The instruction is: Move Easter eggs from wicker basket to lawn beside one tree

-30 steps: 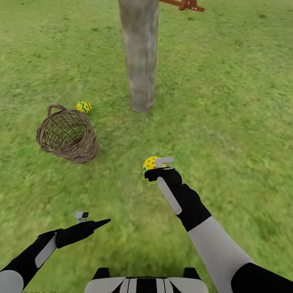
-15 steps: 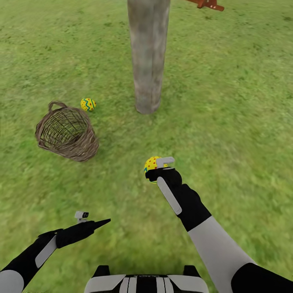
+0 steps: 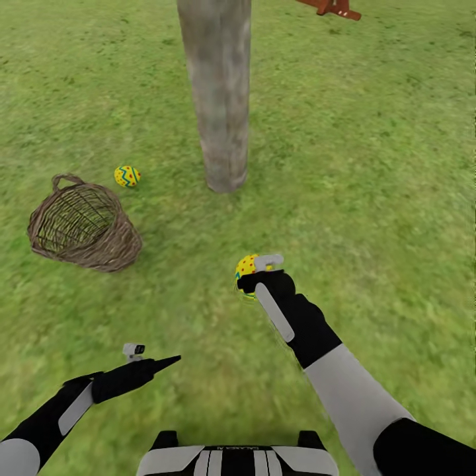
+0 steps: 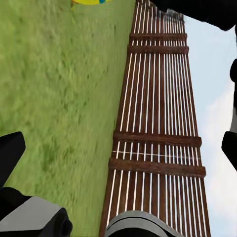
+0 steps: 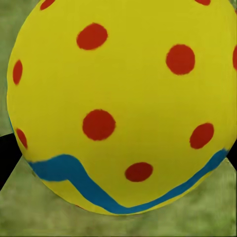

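Right now your right gripper (image 3: 254, 274) is clenched on an Easter egg (image 3: 246, 266), held up off the lawn (image 3: 370, 198); the right wrist view confirms it, with the egg's (image 5: 118, 103) yellow shell, red dots and blue-green band pressed close between the fingers. What the coming move turns on is the tree (image 3: 218, 92): its trunk base sits ahead of that claw and slightly to its left, with open grass between. The trunk stands upright, so any patch of grass beside its foot should serve as a drop spot. Your right arm is clearly the nearer one to it, and it already has the load, so I judge a forward reach and a lowering to be what is called for.

A second egg (image 3: 127, 176) already lies on the grass, further ahead and well to the left of the right claw, near the trunk's base and just beyond the wicker basket (image 3: 82, 228). The basket stands upright, mouth facing up, left of the right claw. From the head view I cannot make out an egg inside it through the weave, and the third egg's place is not clear to me.

Your left gripper (image 3: 149, 362) hangs low, pointing toward the right arm; I cannot tell whether it is open or closed, though nothing appears held between its fingers in the left wrist view, which looks out over grass and a slatted wooden fence (image 4: 158, 123).
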